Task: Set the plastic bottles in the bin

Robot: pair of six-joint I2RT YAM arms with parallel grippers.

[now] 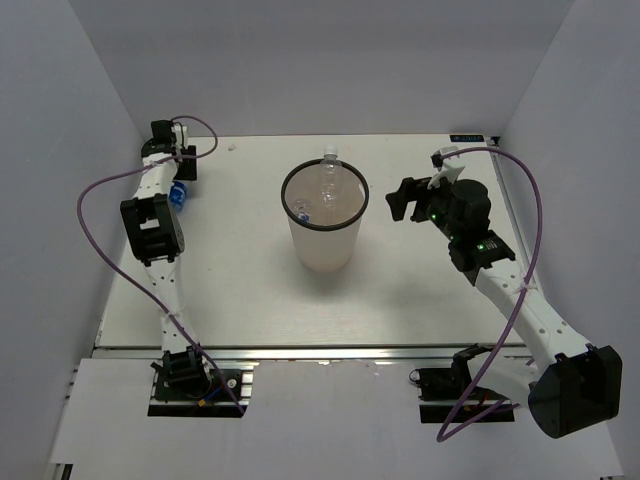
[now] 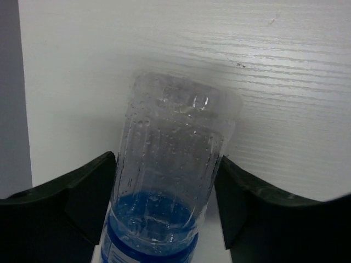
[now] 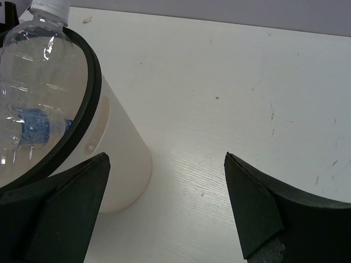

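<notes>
**A:** Two arms. Poses?

**B:** Left arm (image 1: 160, 270) runs up the table's (image 1: 400, 290) left edge, wrist bent back. Right arm (image 1: 520, 300) is angled inward, with the right gripper (image 1: 405, 200) just beside the bin (image 1: 322, 250), jaws spread wide, empty.

**A:** Left gripper (image 2: 167, 164)?

**B:** Only the wrist view shows it: fingers (image 2: 93, 186) pressed on both sides of a blue-labelled bottle (image 2: 173, 126). Overhead it is a mere blue speck (image 1: 179, 195). Right wrist view shows bottles (image 3: 33, 60) inside the bin.
</notes>
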